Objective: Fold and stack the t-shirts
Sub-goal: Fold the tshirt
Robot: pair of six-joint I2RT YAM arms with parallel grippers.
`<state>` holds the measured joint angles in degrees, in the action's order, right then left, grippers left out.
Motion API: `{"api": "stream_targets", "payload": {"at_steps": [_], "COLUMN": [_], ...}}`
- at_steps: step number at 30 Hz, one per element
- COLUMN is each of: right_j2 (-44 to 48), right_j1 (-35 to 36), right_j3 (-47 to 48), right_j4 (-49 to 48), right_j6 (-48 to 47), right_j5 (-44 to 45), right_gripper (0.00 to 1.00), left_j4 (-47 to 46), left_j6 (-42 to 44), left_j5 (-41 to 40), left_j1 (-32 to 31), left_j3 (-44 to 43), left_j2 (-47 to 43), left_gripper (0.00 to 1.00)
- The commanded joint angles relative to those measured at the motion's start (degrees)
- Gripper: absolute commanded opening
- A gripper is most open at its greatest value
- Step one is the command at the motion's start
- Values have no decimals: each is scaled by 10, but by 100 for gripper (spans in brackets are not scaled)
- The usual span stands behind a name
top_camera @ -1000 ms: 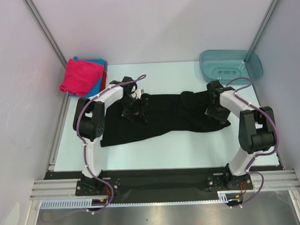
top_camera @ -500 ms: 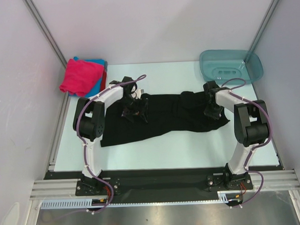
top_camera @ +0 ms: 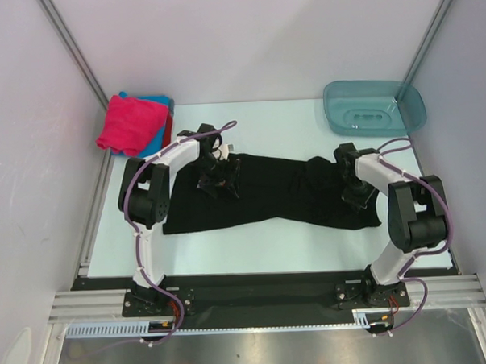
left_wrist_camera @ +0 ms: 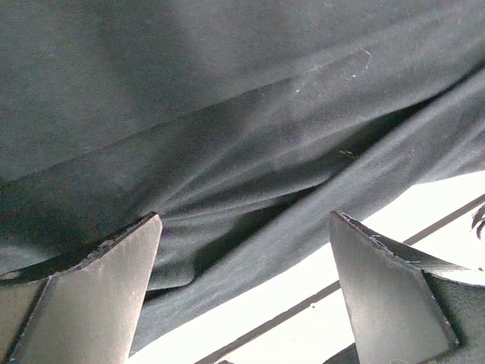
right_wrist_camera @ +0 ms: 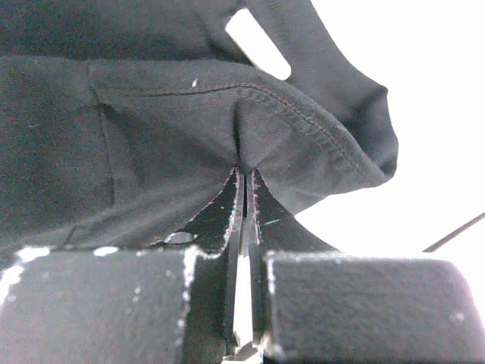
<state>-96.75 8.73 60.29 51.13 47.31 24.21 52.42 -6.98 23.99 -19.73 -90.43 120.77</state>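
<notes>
Pinching only a thin hem fold of the black t-shirt [top_camera: 268, 193] lying across the table [top_camera: 230, 247], your right gripper [right_wrist_camera: 244, 173] is risking slippage while your left gripper [left_wrist_camera: 244, 220] is standing wide open.

The magenta-pink shirt [top_camera: 126, 124] hides most of the blue shirt [top_camera: 160, 100] under it. From above, my left gripper [top_camera: 217, 181] is lost against the black t-shirt [top_camera: 268, 193], which my wrist views cut off.

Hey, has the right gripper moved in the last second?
Yes. The right gripper, shut on the black t-shirt, moved nearer, away from the teal basin.
</notes>
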Motion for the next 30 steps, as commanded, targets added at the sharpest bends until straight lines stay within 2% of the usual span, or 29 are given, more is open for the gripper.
{"api": "stream_targets", "payload": {"at_steps": [1, 5, 6, 7, 8, 10, 13, 17, 21, 27, 30], "right_j2": [45, 52, 53, 57, 71, 92, 132, 168, 160, 90, 84], "right_j1": [-4, -10, -9, -6, -3, 4, 5, 7, -13, -10, -4], "right_j3": [-2, 3, 3, 2, 1, 1, 9, 35, 46, 79, 91], "right_j4": [101, 145, 144, 144, 134, 129, 132, 136, 88, -1, -35], "right_j6": [44, 70, 68, 60, 53, 45, 43, 38, 10, -20, -28], "right_j5": [95, 131, 130, 129, 119, 113, 95, 94, 69, -12, -45], "right_gripper": [0, 1, 6, 15, 49, 76, 89, 91, 90, 83, 82], "left_j4": [-5, 1, 3, 5, 6, 5, 5, -4, -26, -34, -55], "left_j6": [21, 27, 30, 31, 32, 32, 31, 33, 18, -20, -33], "left_j5": [-10, 1, 4, 4, 5, 1, -5, -10, 18, 82, 70], "left_j1": [7, 7, 7, 9, 11, 14, 22, 35, 47, 49, 50], "left_j3": [1, 1, 2, 3, 3, 10, 17, 22, 0, -133, -141], "left_j2": [-1, 6, 9, 9, 7, -2, -15, -32, -45, 4, 1], "left_gripper": [100, 100, 100, 100, 100, 100, 100, 100, 100, 100, 100]}}
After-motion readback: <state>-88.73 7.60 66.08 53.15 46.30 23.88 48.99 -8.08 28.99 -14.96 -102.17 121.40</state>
